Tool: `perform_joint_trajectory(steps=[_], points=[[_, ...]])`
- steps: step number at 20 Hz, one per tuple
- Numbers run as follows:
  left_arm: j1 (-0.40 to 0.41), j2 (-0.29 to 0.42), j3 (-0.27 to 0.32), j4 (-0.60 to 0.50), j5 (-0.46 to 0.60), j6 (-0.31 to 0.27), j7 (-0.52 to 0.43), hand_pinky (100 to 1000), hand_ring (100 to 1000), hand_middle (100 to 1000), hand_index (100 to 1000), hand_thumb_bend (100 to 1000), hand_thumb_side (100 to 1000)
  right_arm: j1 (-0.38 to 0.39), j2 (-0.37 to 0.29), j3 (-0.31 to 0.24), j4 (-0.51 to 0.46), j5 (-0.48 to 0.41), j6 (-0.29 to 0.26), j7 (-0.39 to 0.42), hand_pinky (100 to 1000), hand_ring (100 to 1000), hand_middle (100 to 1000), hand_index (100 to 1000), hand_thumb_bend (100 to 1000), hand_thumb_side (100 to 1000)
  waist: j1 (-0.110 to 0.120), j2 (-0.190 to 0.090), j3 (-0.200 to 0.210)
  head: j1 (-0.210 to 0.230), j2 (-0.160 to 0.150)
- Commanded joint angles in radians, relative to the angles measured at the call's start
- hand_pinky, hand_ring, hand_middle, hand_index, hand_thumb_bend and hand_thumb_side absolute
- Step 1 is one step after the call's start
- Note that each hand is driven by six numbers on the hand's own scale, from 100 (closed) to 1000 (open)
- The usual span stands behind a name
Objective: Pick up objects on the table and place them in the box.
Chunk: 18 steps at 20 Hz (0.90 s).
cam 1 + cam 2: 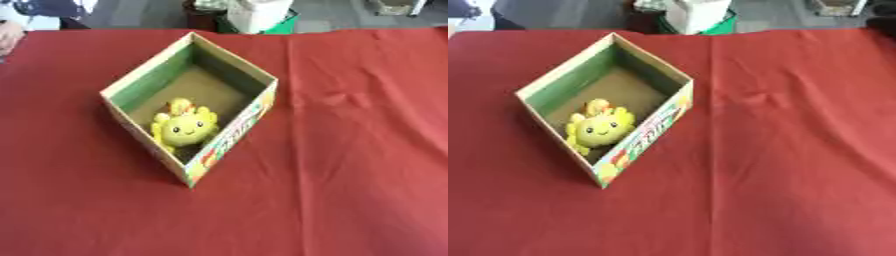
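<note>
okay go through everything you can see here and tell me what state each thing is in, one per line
Cardboard box: open at the top, upright on the table, turned corner-on to the camera.
Yellow flower-face plush toy: inside the box at its near corner, face up.
Red tablecloth: spread over the table, slightly creased to the right of the box.

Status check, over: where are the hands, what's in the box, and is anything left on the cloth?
Neither hand in view. Yellow toy lying inside the box, near corner. Red cloth shows nothing else to pick.
</note>
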Motion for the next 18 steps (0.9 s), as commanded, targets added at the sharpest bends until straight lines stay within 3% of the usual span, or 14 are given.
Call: perform_joint_trajectory(steps=[1,12,18], points=[[-0.029,-0.048,-0.013,-0.013,0.017,-0.007,-0.013,100,352,387,279,100,416,-0.015,-0.013,-0.01,-0.019,-0.009,-0.003,-0.004,890,757,698,816,100,774,-0.001,-0.024,-0.004,-0.005,0.008],[-0.045,-0.218,-0.09,0.117,-0.028,-0.061,-0.038,100,367,394,278,100,373,-0.018,-0.01,-0.012,-0.019,-0.017,-0.007,-0.008,889,756,695,814,100,770,-0.001,-0.029,-0.008,0.017,-0.007],[-0.042,-0.259,-0.14,0.231,-0.097,-0.085,-0.046,110,391,408,286,100,342,-0.016,-0.012,-0.012,-0.019,-0.018,-0.009,-0.011,889,756,695,814,100,770,-0.002,-0.033,-0.006,0.035,-0.006]])
